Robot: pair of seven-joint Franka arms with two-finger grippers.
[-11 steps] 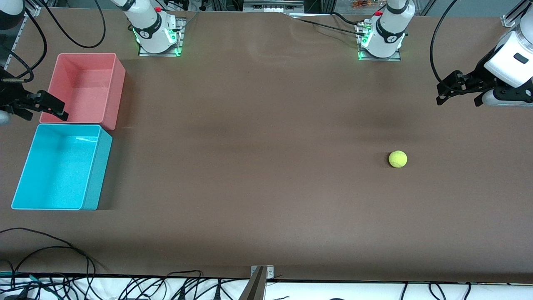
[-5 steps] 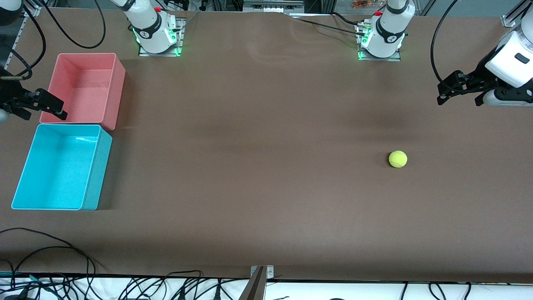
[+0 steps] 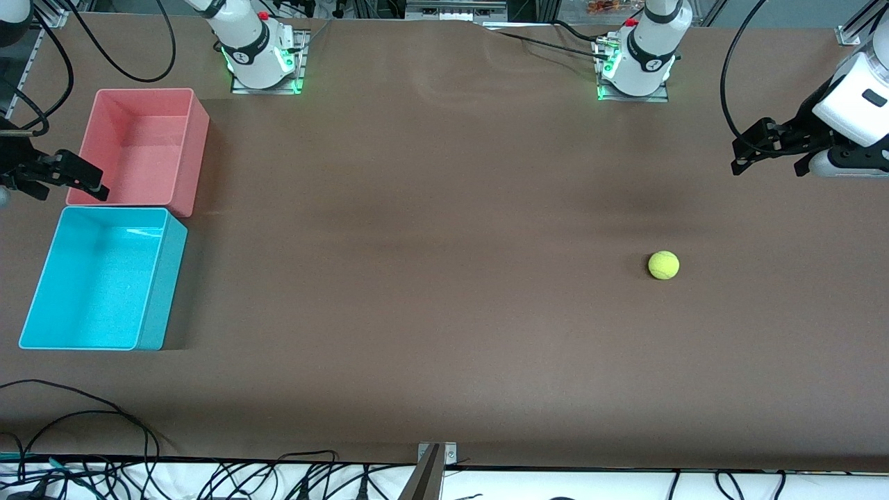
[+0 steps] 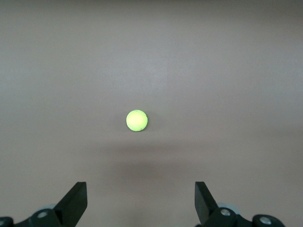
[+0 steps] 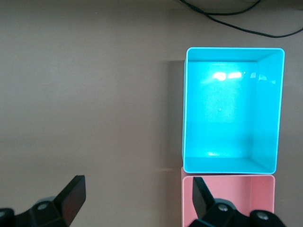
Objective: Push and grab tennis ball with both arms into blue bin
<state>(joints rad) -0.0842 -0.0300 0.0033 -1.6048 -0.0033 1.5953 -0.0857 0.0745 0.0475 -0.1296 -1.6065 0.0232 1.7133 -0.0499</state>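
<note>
The tennis ball (image 3: 663, 264) is small and yellow-green and lies alone on the brown table, toward the left arm's end. It also shows in the left wrist view as the ball (image 4: 137, 120), well ahead of the fingers. My left gripper (image 3: 767, 167) hangs open and holds nothing, over the table near that end and apart from the ball; its wrist view shows the left gripper (image 4: 139, 191) spread wide. The blue bin (image 3: 161, 292) stands empty at the right arm's end. My right gripper (image 3: 67, 192) is open and holds nothing, over the table beside the pink bin. The right wrist view shows the right gripper (image 5: 138, 187) and the blue bin (image 5: 218, 118).
A pink bin (image 3: 198, 160) of the same size stands empty against the blue bin, farther from the front camera, and shows as the pink bin (image 5: 236, 198) in the right wrist view. Black cables (image 3: 83, 417) lie along the table's front edge. Both arm bases (image 3: 635, 66) stand at the back.
Both grippers have hardly moved. The ball has not moved.
</note>
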